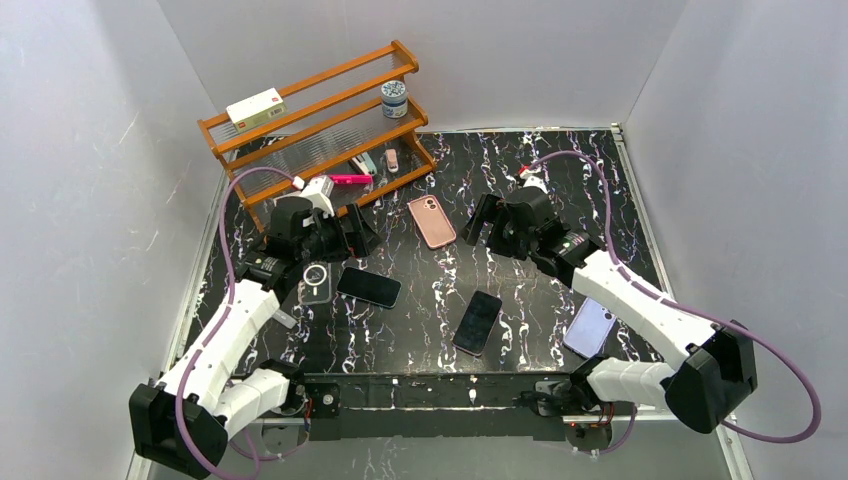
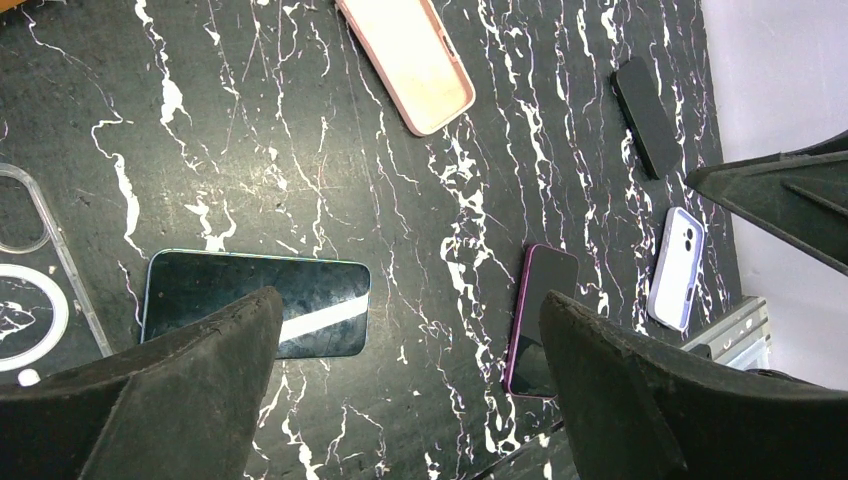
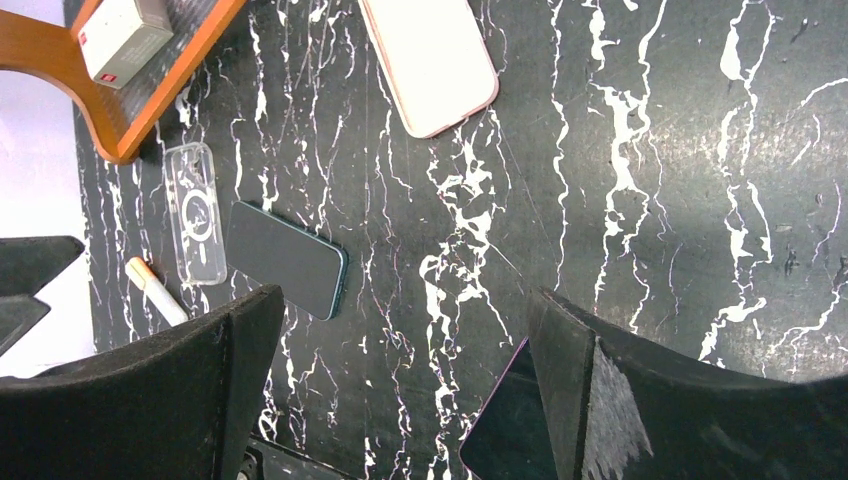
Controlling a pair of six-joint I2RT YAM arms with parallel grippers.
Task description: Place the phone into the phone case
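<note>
Left of centre on the tabletop (image 1: 520, 200): dark phone (image 1: 369, 287) lying flat, just beside clear case (image 1: 317, 281). Above, left gripper (image 2: 410, 300) spread apart, empty; right gripper (image 3: 400, 300) likewise. Best to pinch the phone's long edges squarely, keeping it level.

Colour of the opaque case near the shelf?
Pale pink; the phone case shows best in the left wrist view.

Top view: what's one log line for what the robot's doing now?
left hand: open, near teal-edged phone | right hand: open, empty | clear case: beside phone, empty | phone not yet cased
</note>
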